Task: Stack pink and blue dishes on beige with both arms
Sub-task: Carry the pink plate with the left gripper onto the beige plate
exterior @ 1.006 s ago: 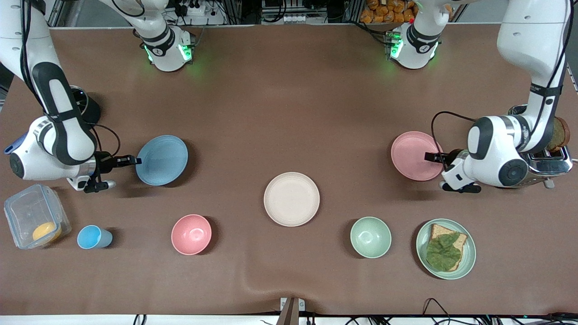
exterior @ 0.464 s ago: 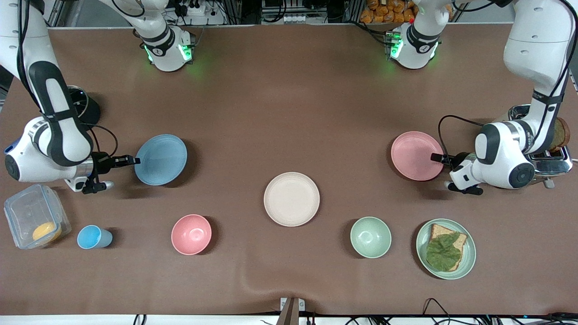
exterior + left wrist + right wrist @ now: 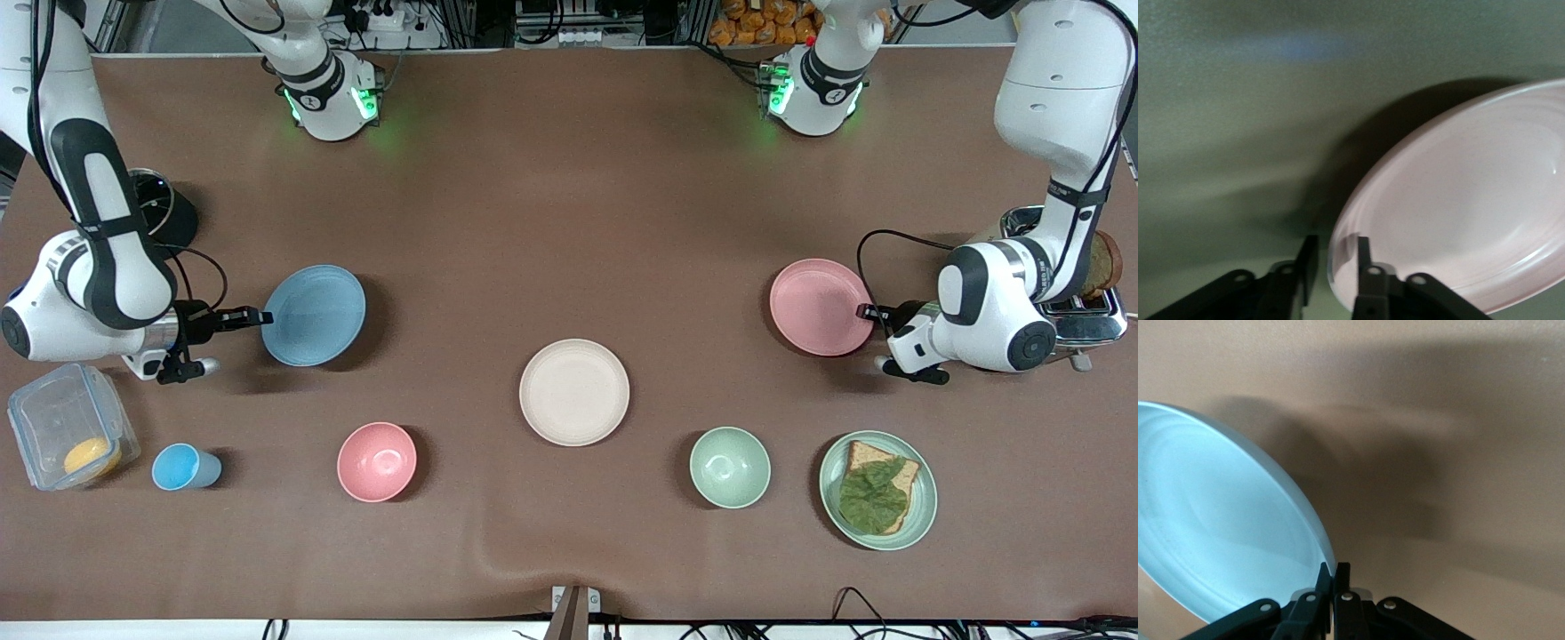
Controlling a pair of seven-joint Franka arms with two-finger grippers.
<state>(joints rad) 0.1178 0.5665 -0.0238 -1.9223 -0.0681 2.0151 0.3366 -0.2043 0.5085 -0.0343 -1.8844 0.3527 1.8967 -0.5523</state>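
The light blue plate (image 3: 313, 316) (image 3: 1218, 533) is tilted, casting a shadow on the cloth, toward the right arm's end of the table. My right gripper (image 3: 262, 316) (image 3: 1333, 577) is shut on its rim. The pink plate (image 3: 820, 307) (image 3: 1458, 213) lies flat toward the left arm's end. My left gripper (image 3: 862, 311) (image 3: 1335, 245) is open at its edge, with the rim between the two fingers and a gap showing. The beige plate (image 3: 574, 392) sits bare in the middle, nearer the front camera than both plates.
A toaster (image 3: 1080, 311) stands just past the left arm's wrist. Nearer the camera are a green plate with a sandwich (image 3: 877, 490), a green bowl (image 3: 730, 467), a pink bowl (image 3: 377, 461), a blue cup (image 3: 182, 468) and a clear box (image 3: 69, 436).
The right gripper has drawn the blue plate slightly toward its own end of the table. The left gripper has slid back from over the pink plate to its rim; the pink plate stayed put.
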